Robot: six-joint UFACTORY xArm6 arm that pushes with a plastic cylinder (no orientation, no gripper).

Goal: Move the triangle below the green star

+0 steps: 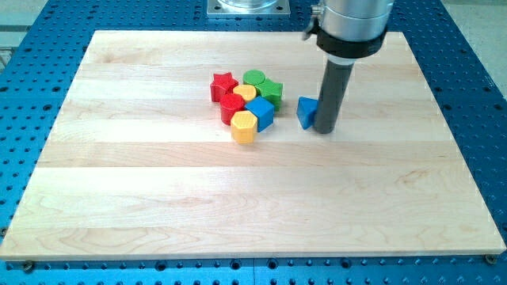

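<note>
**Right of centre: tip against the triangle**

In the upper middle of the frame, my tip (324, 129) touches the blue triangle's (306, 112) right side. The green star (272, 91) sits left of it, in a cluster with the blue cube (260, 113) and yellow hexagon (244, 127). There are no jaws, only a rod.

A pale wooden board (238, 198) lies on a blue perforated table (475, 95). A grey metal plate (249, 8) sits just beyond the board's top edge.
</note>
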